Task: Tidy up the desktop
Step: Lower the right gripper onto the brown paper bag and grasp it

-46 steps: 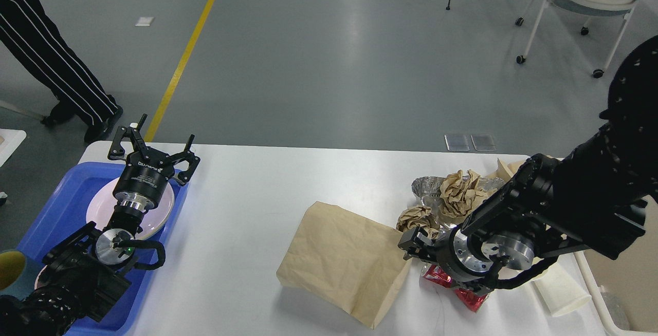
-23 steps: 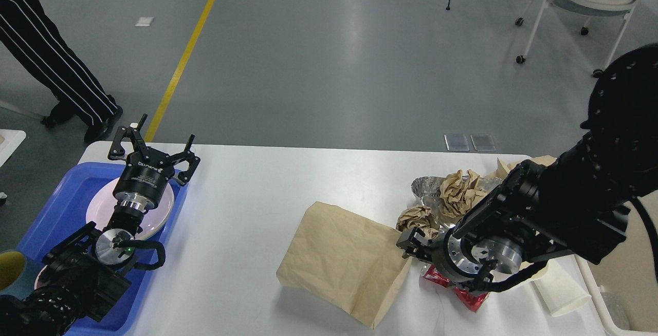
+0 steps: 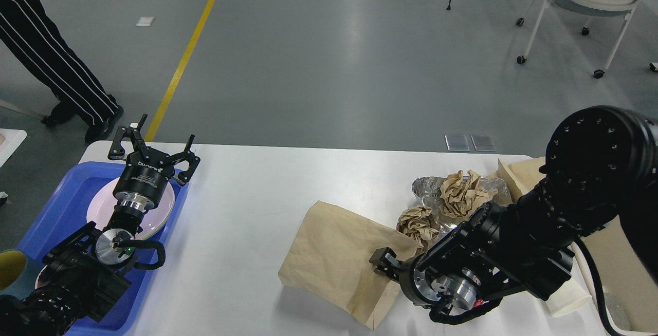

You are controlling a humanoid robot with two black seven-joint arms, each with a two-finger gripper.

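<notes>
The right gripper (image 3: 381,265) is pressed against the brown paper bag (image 3: 336,259) lying near-centre on the desktop (image 3: 257,197); its finger state cannot be told. The left gripper (image 3: 153,146) is held spread wide above the blue tray (image 3: 61,207).

Desktop (image 3: 247,192) spanning the view. Tray (image 3: 56,202) sitting on its left end, a plate (image 3: 159,207) lying inside it. Left gripper (image 3: 153,148) hanging over the tray's far right corner, beyond the plate. Paper bag (image 3: 334,254) lying flat right of centre. Right gripper (image 3: 383,264) sitting at the bag's right edge. Two crumpled paper wads (image 3: 462,189) and a foil piece (image 3: 426,187) lying behind it. Paper cup (image 3: 568,297) lying near the right end, a bin (image 3: 624,274) standing beside it.
</notes>
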